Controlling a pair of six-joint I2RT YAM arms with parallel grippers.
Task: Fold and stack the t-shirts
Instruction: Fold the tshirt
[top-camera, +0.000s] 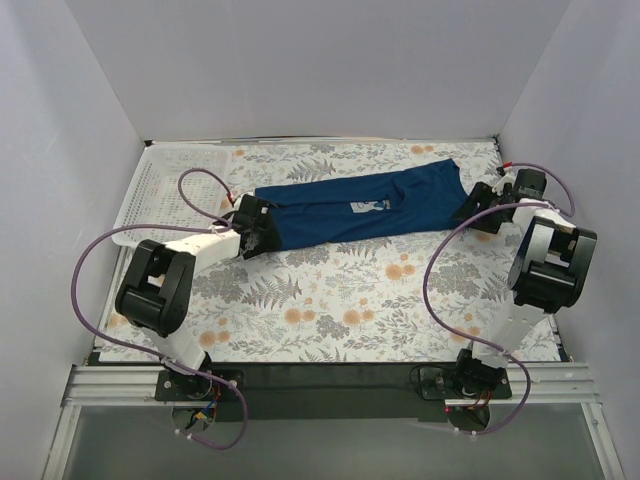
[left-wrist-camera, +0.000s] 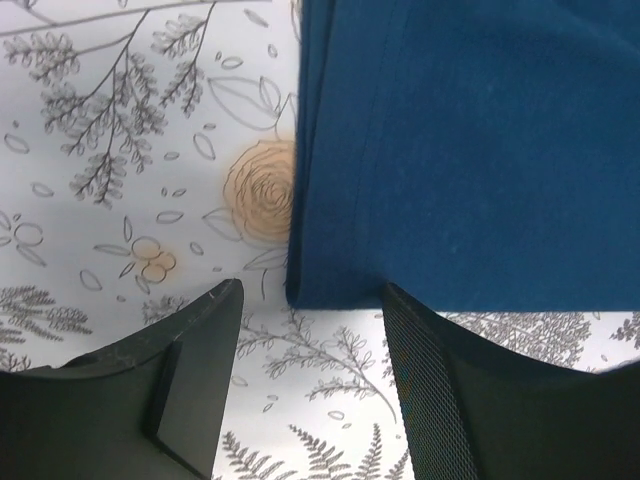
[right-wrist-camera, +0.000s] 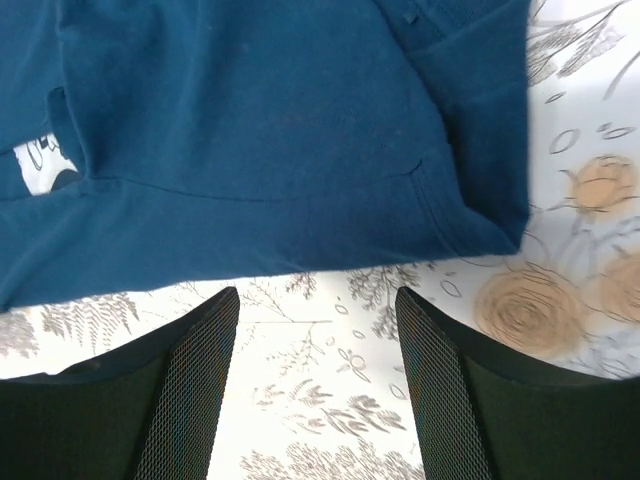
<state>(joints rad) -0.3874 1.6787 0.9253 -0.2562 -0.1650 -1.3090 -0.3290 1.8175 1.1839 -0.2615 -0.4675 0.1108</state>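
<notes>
The left gripper stood with its two dark fingers apart, clamped on nothing, and one end of the navy t-shirt reached just to their tips on the flowered tablecloth. The right gripper was spread the same way over bare cloth, with the shirt's other end lying loose just ahead of its fingers. Further out, the shirt lay flat as a long folded band across the far half of the table between the two arms, its pale chest print facing up, and a white mesh basket sat at the far left corner.
</notes>
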